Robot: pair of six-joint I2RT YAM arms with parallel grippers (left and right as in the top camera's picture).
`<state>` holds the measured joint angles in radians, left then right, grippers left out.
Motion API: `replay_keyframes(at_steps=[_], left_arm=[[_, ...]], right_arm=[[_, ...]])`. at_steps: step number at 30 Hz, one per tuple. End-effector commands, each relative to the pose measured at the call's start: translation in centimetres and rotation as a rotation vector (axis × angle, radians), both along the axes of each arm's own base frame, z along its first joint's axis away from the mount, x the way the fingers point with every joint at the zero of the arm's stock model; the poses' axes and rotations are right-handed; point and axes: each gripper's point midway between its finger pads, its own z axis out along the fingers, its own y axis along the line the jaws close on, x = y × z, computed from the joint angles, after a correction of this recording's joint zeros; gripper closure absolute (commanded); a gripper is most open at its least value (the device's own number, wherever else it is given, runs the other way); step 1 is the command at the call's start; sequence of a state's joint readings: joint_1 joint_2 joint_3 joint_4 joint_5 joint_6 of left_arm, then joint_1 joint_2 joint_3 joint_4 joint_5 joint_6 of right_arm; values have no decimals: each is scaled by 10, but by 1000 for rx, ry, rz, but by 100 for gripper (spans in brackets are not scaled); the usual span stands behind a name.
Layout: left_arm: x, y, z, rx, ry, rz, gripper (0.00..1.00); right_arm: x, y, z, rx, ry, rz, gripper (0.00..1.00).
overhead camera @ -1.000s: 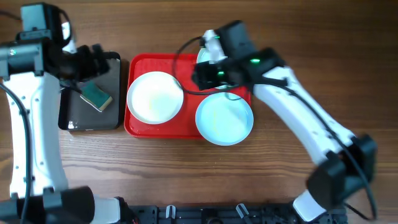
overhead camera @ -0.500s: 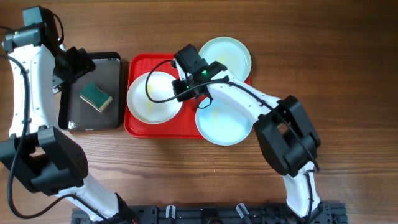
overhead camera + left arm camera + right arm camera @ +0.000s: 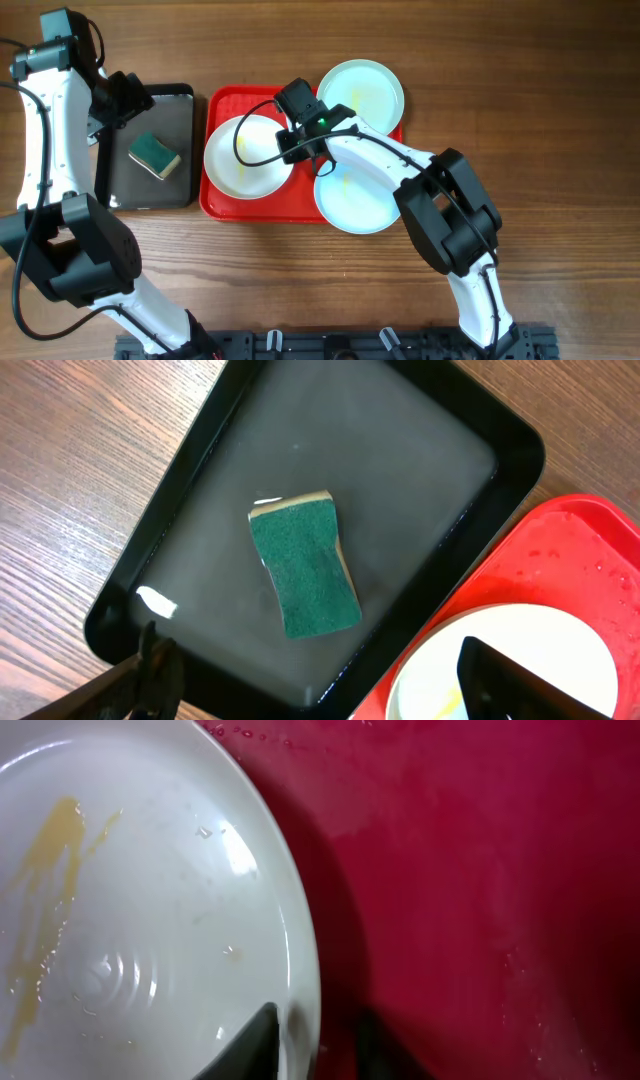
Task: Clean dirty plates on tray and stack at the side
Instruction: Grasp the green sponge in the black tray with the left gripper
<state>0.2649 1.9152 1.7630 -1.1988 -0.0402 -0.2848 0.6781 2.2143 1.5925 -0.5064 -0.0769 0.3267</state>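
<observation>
Rim of white plate (image 3: 150, 920) sits between right end effector's (image 3: 315, 1032) parted jaws

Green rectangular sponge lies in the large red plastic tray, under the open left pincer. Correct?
No. The green rectangular sponge lies in the smaller black plastic tray, not the red one, under the open left pincer. The left wrist view shows it.

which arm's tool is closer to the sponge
Left. The left tool hovers over the black tray holding the sponge; the right tool is at the white plate's rim on the red tray.
</observation>
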Motion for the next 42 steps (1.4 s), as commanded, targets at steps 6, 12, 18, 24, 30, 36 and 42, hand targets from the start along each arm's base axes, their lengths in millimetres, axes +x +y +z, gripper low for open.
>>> replay_keyframes(at_steps=[6,12,18,24,30,36,42], left_arm=[[-5,0,-53,-33,71,27,25],[-16,-5,-90,-78,119,276,55],[-30,-3,-115,-47,147,331,58],[-19,2,-131,-29,73,328,59],[-18,1,-132,-27,65,319,72],[-34,-5,-150,-31,106,315,89],[-41,-12,-152,-48,128,216,96]], right_arm=[[-1,-5,-14,-21,15,-31,96],[0,-5,-14,-20,14,-31,96],[0,-5,-14,-20,13,-30,96],[0,-5,-14,-20,14,-30,96],[0,-5,-14,-20,13,-30,96],[0,-5,-14,-20,13,-30,96],[0,-5,-14,-20,14,-30,96]])
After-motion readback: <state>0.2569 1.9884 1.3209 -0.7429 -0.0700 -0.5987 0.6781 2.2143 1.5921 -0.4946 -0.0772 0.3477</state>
